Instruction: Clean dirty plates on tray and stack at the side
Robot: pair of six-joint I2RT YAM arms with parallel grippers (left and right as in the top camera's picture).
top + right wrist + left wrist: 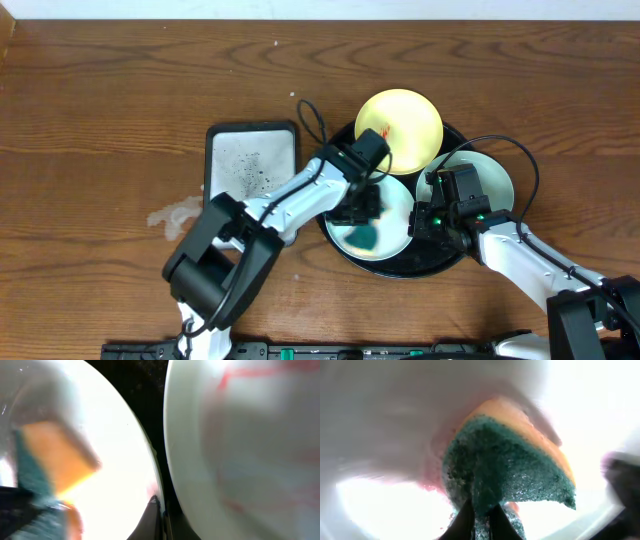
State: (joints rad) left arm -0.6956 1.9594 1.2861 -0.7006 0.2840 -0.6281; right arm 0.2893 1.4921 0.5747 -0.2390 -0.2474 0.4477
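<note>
On the tray (395, 272), which sits on the bench (100, 120), the mint middle plate (398, 228) fills the left and centre, directly beneath the left end effector (360, 210). That end effector comes in from the tray's left side and is clamped narrow on a sponge (362, 237). Its two dark fingertips (466, 519) pinch the teal scouring face from below in the left wrist view, and the orange foam layer shows along the sponge's far edge. The sponge is pressed against the pale plate surface, where a pink smear (432, 480) shows just beside it. A yellow plate (400, 128) lies at the tray's far edge, overlapping the rim, with a small red mark (383, 131) on its left part. It is just beyond the left end effector and apart from the sponge. A second mint plate, the right plate (492, 172), rests on the tray's right side, and the right wrist view shows faint red streaks on it. The right end effector (428, 218) reaches in from the tray's right. Its fingers are closed on the middle plate's right rim. The tips straddle the middle plate's right rim, beside the right plate. Left of the tray, apart from it, lies a small grey tray (250, 160).
</note>
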